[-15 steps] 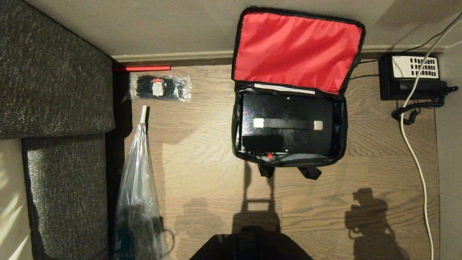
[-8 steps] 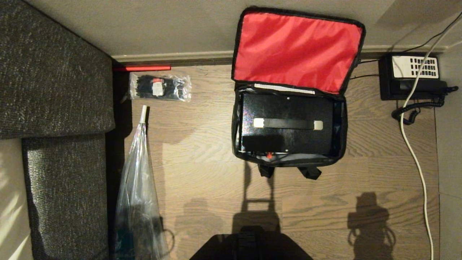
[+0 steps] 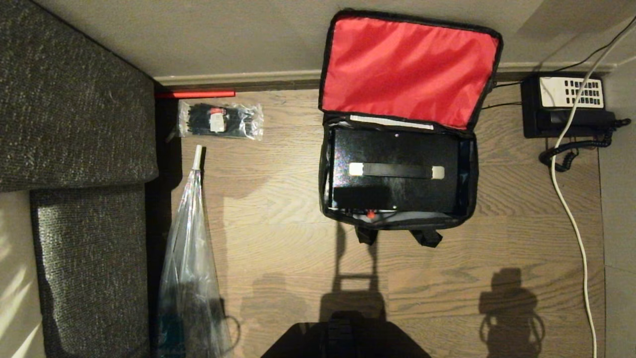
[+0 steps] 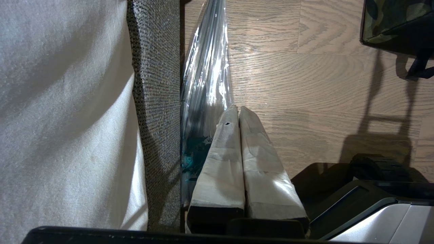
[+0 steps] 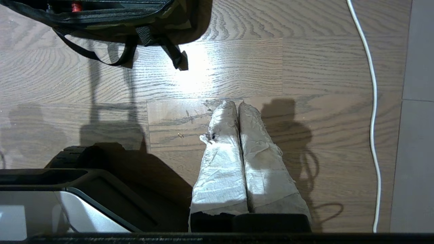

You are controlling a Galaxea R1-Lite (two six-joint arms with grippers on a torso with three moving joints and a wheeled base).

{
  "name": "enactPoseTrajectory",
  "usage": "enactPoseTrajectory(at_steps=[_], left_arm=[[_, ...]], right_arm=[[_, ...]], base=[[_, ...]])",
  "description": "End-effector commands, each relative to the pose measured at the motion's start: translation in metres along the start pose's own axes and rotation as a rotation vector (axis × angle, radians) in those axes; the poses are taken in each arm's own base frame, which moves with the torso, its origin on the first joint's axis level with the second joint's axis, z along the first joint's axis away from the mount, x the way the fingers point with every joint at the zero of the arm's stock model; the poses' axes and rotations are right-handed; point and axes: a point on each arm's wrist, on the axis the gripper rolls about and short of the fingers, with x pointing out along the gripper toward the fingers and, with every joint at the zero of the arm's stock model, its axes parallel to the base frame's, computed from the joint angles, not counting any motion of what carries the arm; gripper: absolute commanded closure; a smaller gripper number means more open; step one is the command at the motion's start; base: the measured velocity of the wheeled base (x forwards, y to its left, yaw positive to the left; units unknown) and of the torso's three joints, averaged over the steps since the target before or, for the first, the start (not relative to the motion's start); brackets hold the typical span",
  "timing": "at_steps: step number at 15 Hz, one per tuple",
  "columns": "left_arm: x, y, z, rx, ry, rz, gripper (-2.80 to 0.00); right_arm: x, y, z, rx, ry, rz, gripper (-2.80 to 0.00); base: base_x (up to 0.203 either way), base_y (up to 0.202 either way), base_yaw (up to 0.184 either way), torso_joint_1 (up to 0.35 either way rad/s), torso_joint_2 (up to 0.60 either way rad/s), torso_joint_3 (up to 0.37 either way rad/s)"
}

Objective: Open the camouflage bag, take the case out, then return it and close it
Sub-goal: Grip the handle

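The camouflage bag stands open on the wooden floor, its red-lined lid leaning back against the wall. Inside it lies the flat black case, with a black strap across its top and a small red spot at its near edge. Neither arm shows in the head view. My left gripper is shut and empty, low beside the sofa, far from the bag's corner. My right gripper is also shut and empty, over bare floor, a good way short of the bag's near side and its straps.
A dark sofa fills the left side. A long clear plastic bag lies along it, with a small packet of black ties beyond. A black telephone and a white cable sit at the right. My base is at the near edge.
The right arm's shadow on the floor has slid toward the near edge and settled. The bag, its raised lid and the case have not moved.
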Motion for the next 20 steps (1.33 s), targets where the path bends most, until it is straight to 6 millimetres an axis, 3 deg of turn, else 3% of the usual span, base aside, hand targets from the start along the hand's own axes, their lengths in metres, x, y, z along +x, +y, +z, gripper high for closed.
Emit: enactPoseTrajectory(at_steps=[1, 20], left_arm=[[-0.0001, 0.0000, -0.0001, -0.001, -0.002, 0.001, 0.00], [-0.0001, 0.0000, -0.0001, -0.001, -0.002, 0.001, 0.00]], right_arm=[[-0.0015, 0.0000, -0.0039, -0.002, -0.019, 0.001, 0.00], [-0.0015, -0.0001, -0.0039, 0.001, -0.019, -0.003, 0.00]], base=[[0.000, 0.000, 0.000, 0.000, 0.00, 0.000], [0.000, 0.000, 0.000, 0.000, 0.00, 0.000]])
